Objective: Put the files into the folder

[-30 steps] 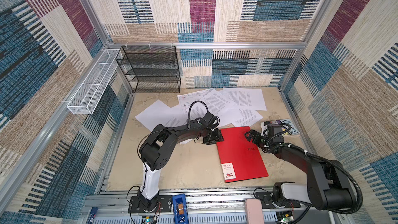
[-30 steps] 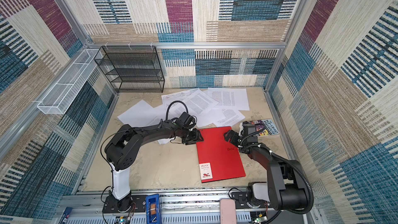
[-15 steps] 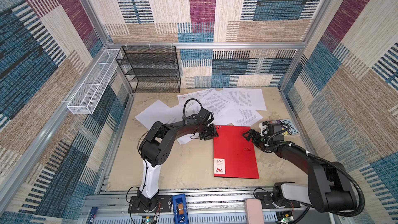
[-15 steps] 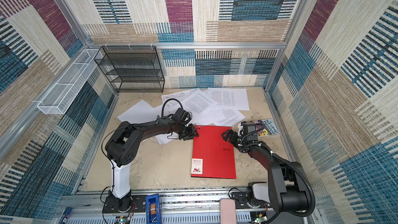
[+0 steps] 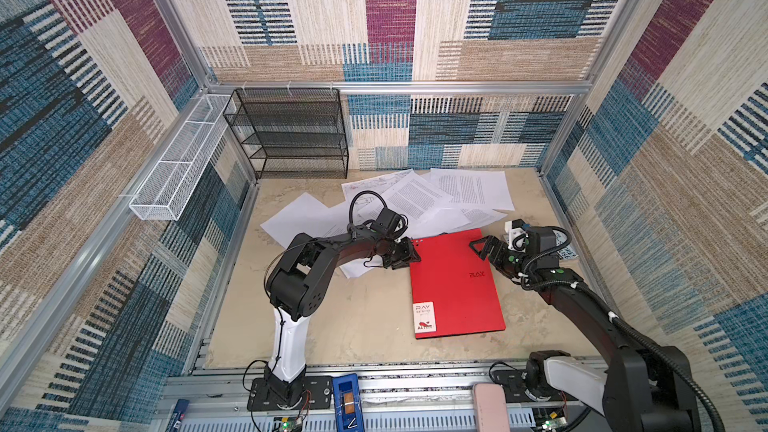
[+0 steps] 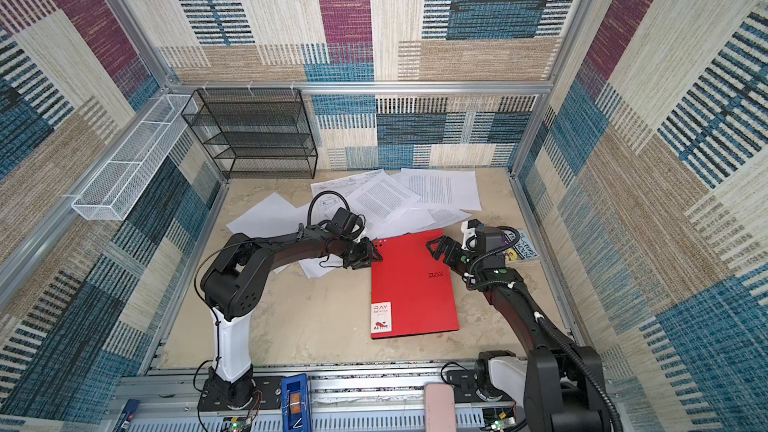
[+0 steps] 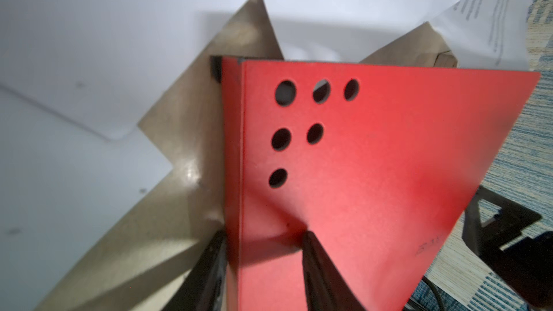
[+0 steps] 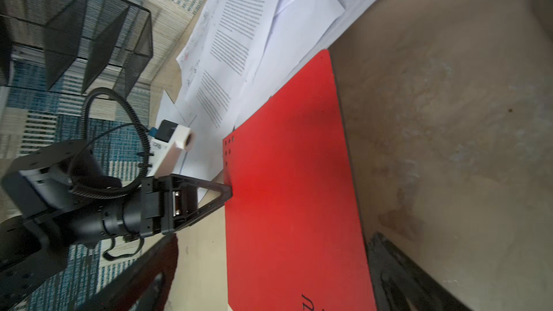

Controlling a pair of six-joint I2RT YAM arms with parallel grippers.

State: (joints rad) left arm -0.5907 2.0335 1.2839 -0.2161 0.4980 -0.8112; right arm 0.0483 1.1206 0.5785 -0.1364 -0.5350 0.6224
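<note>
Between the left jaws sits the folder (image 7: 359, 175) spine edge; right jaws spread, empty.

- Table (image 5: 365, 326): beige, mottled top, scuffed and stained in places; bare along the near edge and left side.
- Folder (image 5: 455, 284): red, closed, right of centre, its right side raised off the table; white label at its near left corner, far edge touching the papers.
- Files (image 5: 419, 197): white sheets fanned and overlapping across the far half, some printed, some blank, one with line drawings.
- Book (image 6: 521, 249): colourful, by the right wall, partly hidden.
- Rack (image 5: 291, 135): black mesh, standing in the far left corner.
</note>
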